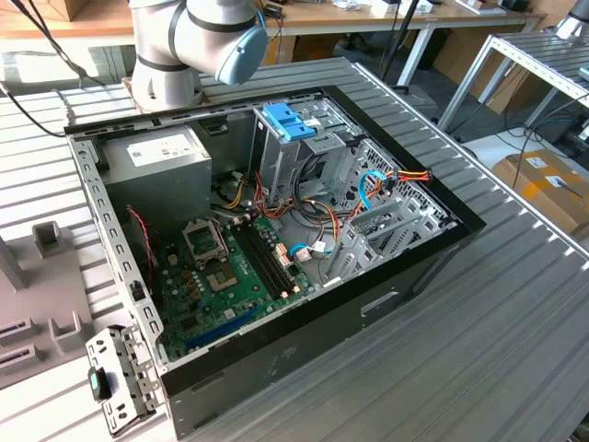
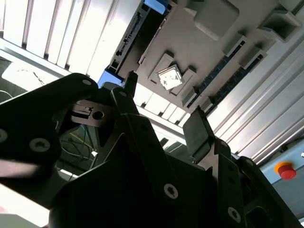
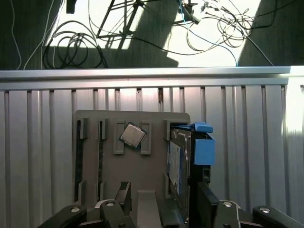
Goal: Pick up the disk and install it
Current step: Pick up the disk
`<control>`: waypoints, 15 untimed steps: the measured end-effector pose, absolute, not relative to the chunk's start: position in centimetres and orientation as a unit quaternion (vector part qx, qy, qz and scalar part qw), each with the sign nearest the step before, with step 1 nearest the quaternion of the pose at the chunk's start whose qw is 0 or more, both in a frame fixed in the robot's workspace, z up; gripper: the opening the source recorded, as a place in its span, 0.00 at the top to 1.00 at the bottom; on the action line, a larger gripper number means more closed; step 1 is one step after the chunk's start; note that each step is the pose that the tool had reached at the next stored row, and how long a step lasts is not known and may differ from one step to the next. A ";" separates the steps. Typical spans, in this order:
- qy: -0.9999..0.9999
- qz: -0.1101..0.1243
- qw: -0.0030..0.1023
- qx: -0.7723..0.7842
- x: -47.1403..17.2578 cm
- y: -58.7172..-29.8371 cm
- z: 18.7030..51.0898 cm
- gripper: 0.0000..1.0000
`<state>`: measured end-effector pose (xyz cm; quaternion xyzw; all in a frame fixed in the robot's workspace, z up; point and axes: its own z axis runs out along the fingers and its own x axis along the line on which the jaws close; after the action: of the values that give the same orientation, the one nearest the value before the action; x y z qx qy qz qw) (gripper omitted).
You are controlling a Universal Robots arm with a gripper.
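Note:
The disk (image 3: 179,164) stands on its edge in a slot of a grey fixture plate (image 3: 152,175), with a white label on its face and blue plastic rails (image 3: 203,148) along its side. My gripper (image 3: 165,202) hovers over the plate, open and holding nothing. One fingertip (image 3: 124,192) is well off to the disk's side. The other fingertip (image 3: 207,199) is close beside its blue rail. In the second wrist view the disk (image 2: 137,35) shows edge-on, beyond the open gripper (image 2: 164,104).
An open computer case (image 1: 442,241) lies on the slatted metal table (image 1: 515,313), with a drive cage topped by a light-blue tray (image 1: 290,120), a grey power-supply box (image 1: 156,158) and a green motherboard (image 1: 230,276). A processor chip (image 3: 132,135) rests on the fixture. The arm's base (image 1: 175,46) stands behind the case.

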<state>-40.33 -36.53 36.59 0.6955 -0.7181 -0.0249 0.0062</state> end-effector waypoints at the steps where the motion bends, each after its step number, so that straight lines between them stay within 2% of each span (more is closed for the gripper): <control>1: -0.718 -0.025 0.006 0.695 -40.3 -36.5 36.6 0.34; 15: -0.718 -0.025 0.006 0.695 -40.3 -36.2 36.4 0.34</control>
<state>-40.33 -36.18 36.39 0.6955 -0.7181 -0.0253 0.0059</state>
